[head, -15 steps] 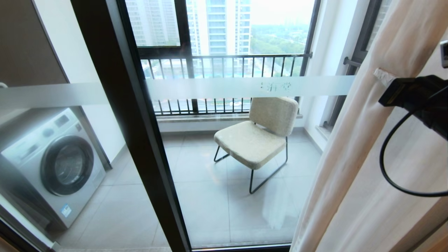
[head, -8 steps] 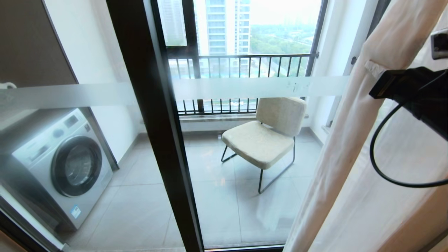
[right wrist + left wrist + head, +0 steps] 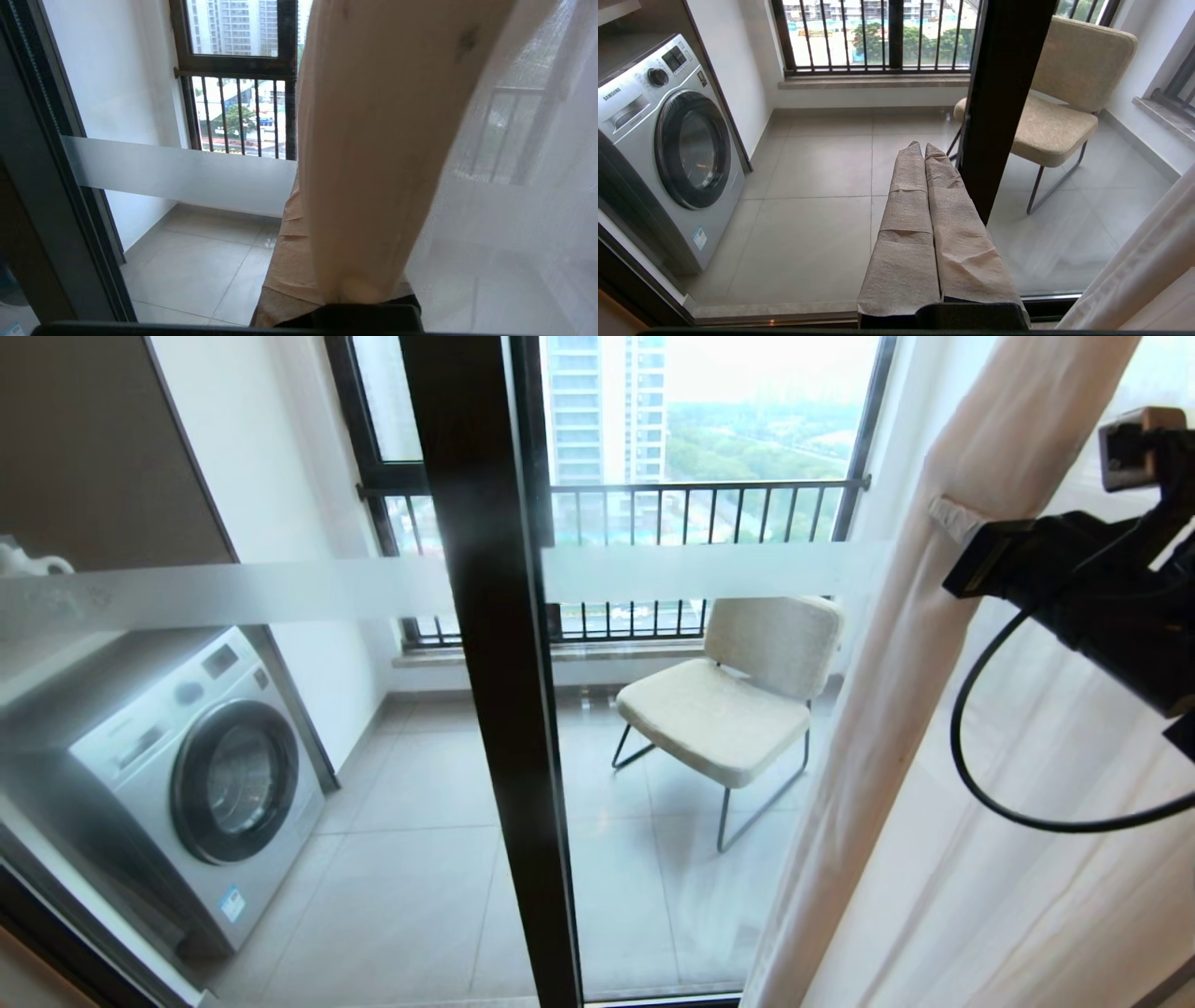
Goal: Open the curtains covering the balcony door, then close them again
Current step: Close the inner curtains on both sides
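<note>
Holding a bunched fold of the curtains (image 3: 896, 709) at the right side of the balcony door (image 3: 495, 709), the right gripper (image 3: 341, 289) is clamped shut on the fabric.

The fold's long axis runs top to floor, leaning a little, and it hangs right at that gripper, touching its tip; bare glass stretches away toward the robot's left, so by my read a closing pull has to go leftward across the door. The thin sheer hangs just beside the grasped fold on its right. The left gripper (image 3: 924, 154) is parked low in front of the glass, closed on nothing, well apart from the fabric. No containers matter here; the washing machine (image 3: 187, 775) and chair (image 3: 738, 700) sit out on the balcony behind the glass.
</note>
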Available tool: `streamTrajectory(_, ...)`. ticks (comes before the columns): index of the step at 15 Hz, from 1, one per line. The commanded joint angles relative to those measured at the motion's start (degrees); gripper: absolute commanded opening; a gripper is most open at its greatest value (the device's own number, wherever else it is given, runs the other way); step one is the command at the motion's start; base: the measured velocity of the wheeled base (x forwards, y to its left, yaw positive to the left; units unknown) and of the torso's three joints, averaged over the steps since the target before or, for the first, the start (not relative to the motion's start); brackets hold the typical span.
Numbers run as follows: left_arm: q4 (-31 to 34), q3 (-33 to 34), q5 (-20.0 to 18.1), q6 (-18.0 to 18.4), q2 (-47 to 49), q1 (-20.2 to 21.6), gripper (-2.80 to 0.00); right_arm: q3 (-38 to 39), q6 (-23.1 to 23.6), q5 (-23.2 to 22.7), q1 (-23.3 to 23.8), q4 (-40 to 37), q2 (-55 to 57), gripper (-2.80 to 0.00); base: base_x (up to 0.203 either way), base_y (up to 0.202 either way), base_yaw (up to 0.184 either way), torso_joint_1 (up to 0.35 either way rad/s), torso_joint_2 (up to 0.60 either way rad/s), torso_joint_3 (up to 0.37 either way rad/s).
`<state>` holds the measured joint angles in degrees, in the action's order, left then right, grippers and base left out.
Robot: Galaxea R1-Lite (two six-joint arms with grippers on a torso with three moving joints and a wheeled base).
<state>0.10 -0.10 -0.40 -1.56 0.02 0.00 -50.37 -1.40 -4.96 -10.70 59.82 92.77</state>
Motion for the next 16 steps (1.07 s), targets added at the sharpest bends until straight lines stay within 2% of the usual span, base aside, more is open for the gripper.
streamTrajectory(1,-0.01,0.01,0.05,-0.02,-0.02,0.0,-2.8,-0.96,0.0,0.02,-0.65,0.47,1.1,-2.8,0.0,0.191,-0.001,0.0,0.0,0.01)
streamTrajectory(16,-0.01,0.01,0.05,-0.02,-0.02,0.0,-2.8,-1.31,0.06,0.88,-2.26,0.47,1.23,-2.8,0.0,0.191,0.001,0.001,0.0,0.003)
